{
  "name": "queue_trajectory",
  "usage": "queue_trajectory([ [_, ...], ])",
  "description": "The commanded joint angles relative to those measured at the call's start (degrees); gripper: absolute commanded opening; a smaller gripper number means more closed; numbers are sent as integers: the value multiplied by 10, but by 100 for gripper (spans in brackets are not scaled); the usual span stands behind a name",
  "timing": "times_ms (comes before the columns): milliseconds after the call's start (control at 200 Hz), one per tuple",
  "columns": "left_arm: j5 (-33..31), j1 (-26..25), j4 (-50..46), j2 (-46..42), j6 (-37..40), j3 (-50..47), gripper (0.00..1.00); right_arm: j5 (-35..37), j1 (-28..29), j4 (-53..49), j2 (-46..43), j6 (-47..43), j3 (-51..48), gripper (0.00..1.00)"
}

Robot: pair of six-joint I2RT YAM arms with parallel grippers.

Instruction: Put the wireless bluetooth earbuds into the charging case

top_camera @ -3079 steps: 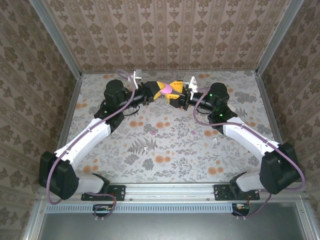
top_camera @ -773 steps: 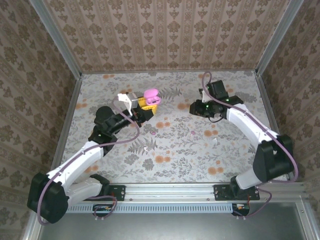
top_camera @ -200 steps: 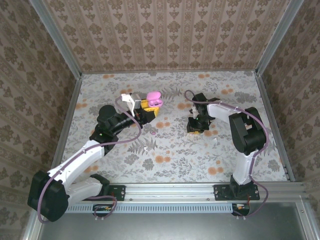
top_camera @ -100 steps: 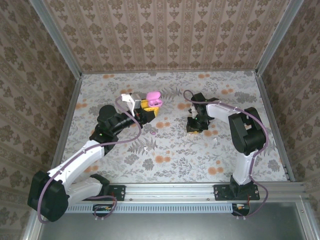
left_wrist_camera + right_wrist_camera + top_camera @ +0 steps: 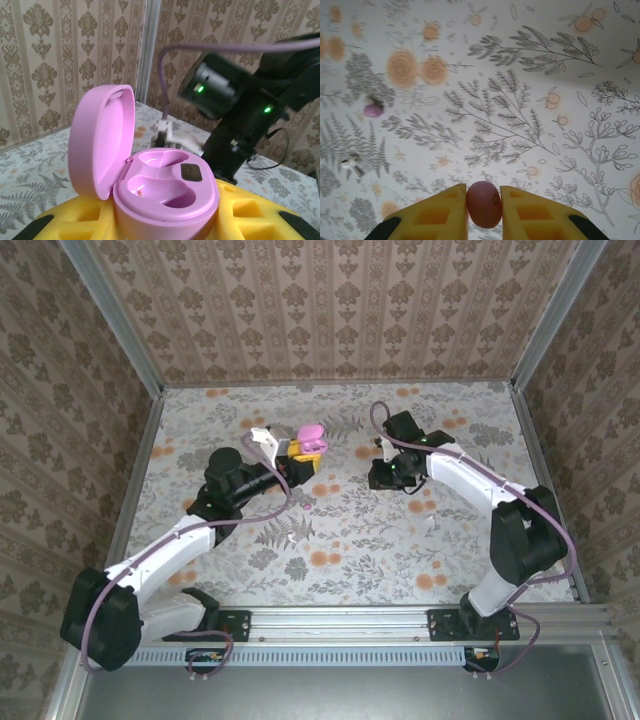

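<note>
**K:** Floral-print table (image 5: 340, 540), patterned walls all round. Status on the buds?

**M:** None seated. The charging case (image 5: 167, 197) has its lid (image 5: 100, 140) swung up, and both wells look empty in the left wrist view.

**K:** Where are they, then?

**M:** The first earbud (image 5: 484, 207) is pinched in the right gripper (image 5: 483, 197), with a yellow pad touching it on each side. It looks clear of the table. The second earbud (image 5: 371, 110) lies loose on the table, well off to the left in the right wrist view and near a white speck (image 5: 351, 162).

**K:** Jaw gap on the right?

**M:** Narrow, just the bud's width. It touches nothing else.

**K:** And the case?

**M:** The left gripper (image 5: 165, 227) is clamped on its base and holds it up off the table with the opening facing up. From the top camera the case sits apart from the right gripper, with bare table between them.

**K:** What's left?

**M:** My read is one pick done and both insertions pending. Carry the first earbud across and seat it in a well, then fetch and seat the second earbud. Closing the lid probably comes last.
</note>
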Motion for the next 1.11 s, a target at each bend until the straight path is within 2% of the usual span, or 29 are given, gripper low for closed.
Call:
queue_trajectory([
  [0,-7,-6,7,17,23,-1,34,26,14,-30,-38,16,30,22],
  [255,-21,-26,26,53,47,-5,34,69,58,-58,-91,11,89,22],
  [585,-33,-40,41,66,75,-7,33,66,96,-28,-130,23,143,22],
  [1100,-24,-54,38,63,87,-3,33,55,126,1,-102,25,175,22],
])
